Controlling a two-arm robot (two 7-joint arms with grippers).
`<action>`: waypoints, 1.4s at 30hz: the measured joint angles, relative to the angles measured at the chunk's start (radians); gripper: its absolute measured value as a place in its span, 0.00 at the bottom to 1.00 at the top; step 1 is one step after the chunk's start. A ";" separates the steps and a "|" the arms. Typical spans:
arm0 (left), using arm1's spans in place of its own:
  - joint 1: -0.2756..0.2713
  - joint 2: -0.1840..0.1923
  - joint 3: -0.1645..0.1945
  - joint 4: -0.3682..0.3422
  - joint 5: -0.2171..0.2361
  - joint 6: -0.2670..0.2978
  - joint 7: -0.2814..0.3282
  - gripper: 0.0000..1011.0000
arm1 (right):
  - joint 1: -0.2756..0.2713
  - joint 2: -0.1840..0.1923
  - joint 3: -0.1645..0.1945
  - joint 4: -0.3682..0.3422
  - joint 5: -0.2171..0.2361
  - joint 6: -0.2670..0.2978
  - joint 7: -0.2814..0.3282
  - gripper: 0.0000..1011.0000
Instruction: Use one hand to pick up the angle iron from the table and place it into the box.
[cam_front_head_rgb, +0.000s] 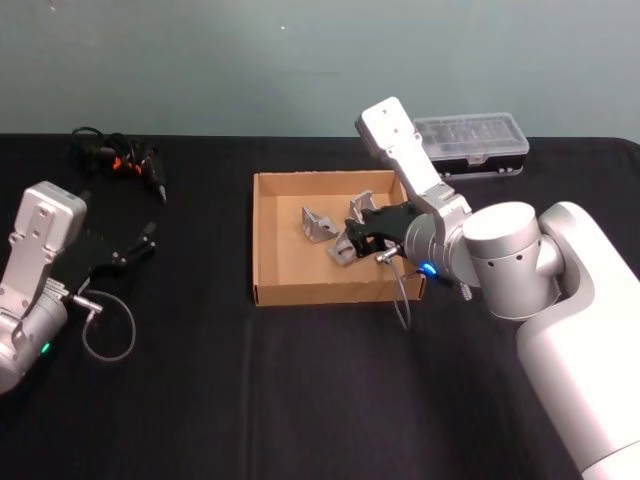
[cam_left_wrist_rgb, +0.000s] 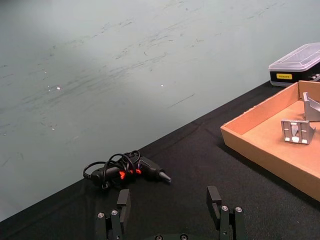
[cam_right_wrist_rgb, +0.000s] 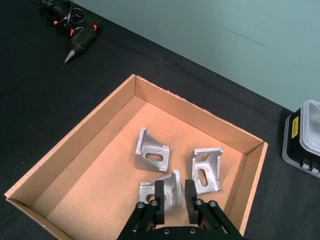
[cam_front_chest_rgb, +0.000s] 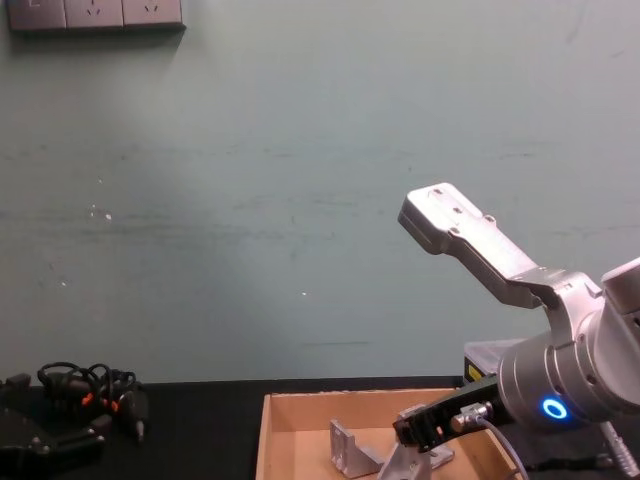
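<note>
Well to the left of the box (cam_front_head_rgb: 268, 240), the left gripper (cam_left_wrist_rgb: 170, 212) is held low over the table (cam_front_head_rgb: 200, 380), its jaws wide apart and holding nothing. Inside the box, two angle irons (cam_right_wrist_rgb: 151, 156) (cam_right_wrist_rgb: 206, 168) are seen lying free on the floor. Over the box's near right part, the right gripper (cam_right_wrist_rgb: 173, 199) is seen with its jaws slightly open and opening around a third angle iron (cam_right_wrist_rgb: 164, 189), which is let go on the box floor.
</note>
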 joint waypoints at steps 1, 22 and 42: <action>0.000 0.000 0.000 0.000 0.000 0.000 0.000 0.99 | 0.000 0.000 0.000 -0.001 0.000 0.000 0.000 0.26; 0.000 0.000 0.000 0.000 0.000 0.000 0.000 0.99 | -0.003 0.001 0.000 -0.004 0.000 0.000 0.000 0.90; 0.000 0.000 0.000 0.000 0.000 0.000 0.000 0.99 | -0.183 0.050 0.078 -0.281 0.012 -0.104 -0.097 0.99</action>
